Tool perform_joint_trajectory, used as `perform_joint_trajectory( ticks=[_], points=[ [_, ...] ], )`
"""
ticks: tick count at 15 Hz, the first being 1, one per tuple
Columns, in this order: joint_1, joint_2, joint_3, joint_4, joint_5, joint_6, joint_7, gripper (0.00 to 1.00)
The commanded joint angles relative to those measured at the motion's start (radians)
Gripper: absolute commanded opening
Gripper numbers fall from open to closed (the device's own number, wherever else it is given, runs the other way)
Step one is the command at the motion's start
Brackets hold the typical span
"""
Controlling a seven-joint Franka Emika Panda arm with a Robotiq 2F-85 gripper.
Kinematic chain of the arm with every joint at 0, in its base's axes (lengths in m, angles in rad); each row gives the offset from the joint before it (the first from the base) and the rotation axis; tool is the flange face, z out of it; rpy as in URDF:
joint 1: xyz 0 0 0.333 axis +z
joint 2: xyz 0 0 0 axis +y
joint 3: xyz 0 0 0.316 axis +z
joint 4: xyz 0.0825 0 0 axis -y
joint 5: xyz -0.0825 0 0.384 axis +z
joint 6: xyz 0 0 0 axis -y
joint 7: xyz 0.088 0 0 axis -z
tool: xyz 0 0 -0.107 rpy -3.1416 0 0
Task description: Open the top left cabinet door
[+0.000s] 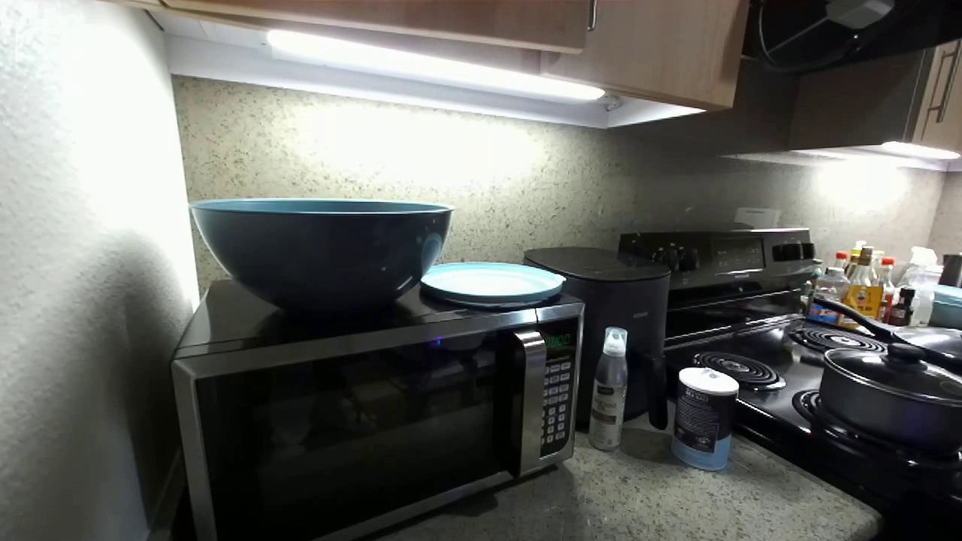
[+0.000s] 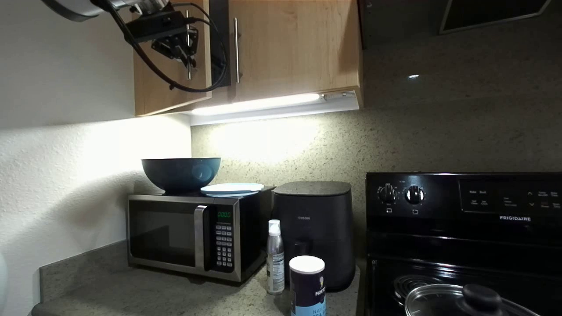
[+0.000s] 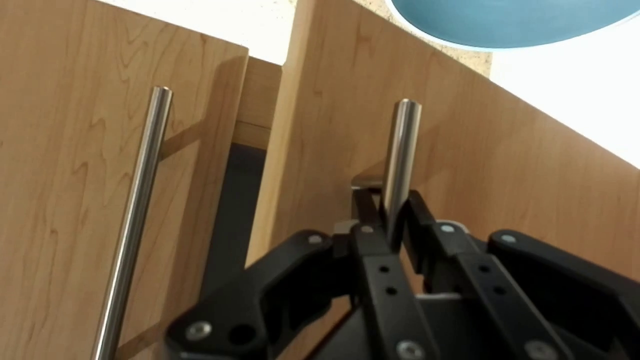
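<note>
Two black fingers of the gripper are clamped on the metal bar handle of the top left cabinet door; the bar runs between the fingertips, its end projecting past them in the wrist view. In an exterior view the arm enters at upper left, well above the bench. The door hangs high near the left edge of the bench and stands ajar, its free edge forward of the neighbouring door, with a dark opening between them. Nearest the front edge of the bench, and close to its right edge, stands a white-lidded canister; behind it and to the left is an upright spray can. Farther back, a black air fryer occupies the right rear corner, and a microwave with green digits lit is set toward the left rear corner. A large dark-blue bowl and a pale blue disc rest on the microwave, the disc beside the bowl. Along the rear edge rises a speckled splashback, brightened by a glowing light strip overhead. Beyond the right edge lies a black stove bearing a glass-lidded pan; past its far side, bottles are grouped.
</note>
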Motion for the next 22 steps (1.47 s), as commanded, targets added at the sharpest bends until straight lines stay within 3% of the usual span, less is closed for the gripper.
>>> perform_joint_trajectory(
  ticks=[1,6,7,8,10,11,12,15,22],
  points=[
    [0.081,-0.094,0.01,-0.088,0.043,0.037,-0.106,0.06],
    [0.125,-0.096,-0.004,-0.104,0.065,0.055,-0.135,0.06],
    [0.118,-0.077,-0.022,-0.092,0.06,0.102,-0.15,0.06],
    [0.04,-0.081,-0.005,-0.079,0.053,0.029,-0.06,0.17],
    [0.048,-0.075,-0.016,-0.084,0.058,0.052,-0.073,0.17],
    [0.051,-0.074,-0.019,-0.085,0.059,0.055,-0.076,0.06],
    [0.072,-0.075,-0.026,-0.091,0.069,0.052,-0.096,0.06],
    [0.154,-0.148,-0.061,-0.162,0.098,0.077,-0.193,0.06],
    [0.177,-0.353,-0.053,-0.386,0.067,0.272,-0.176,0.06]
  ],
)
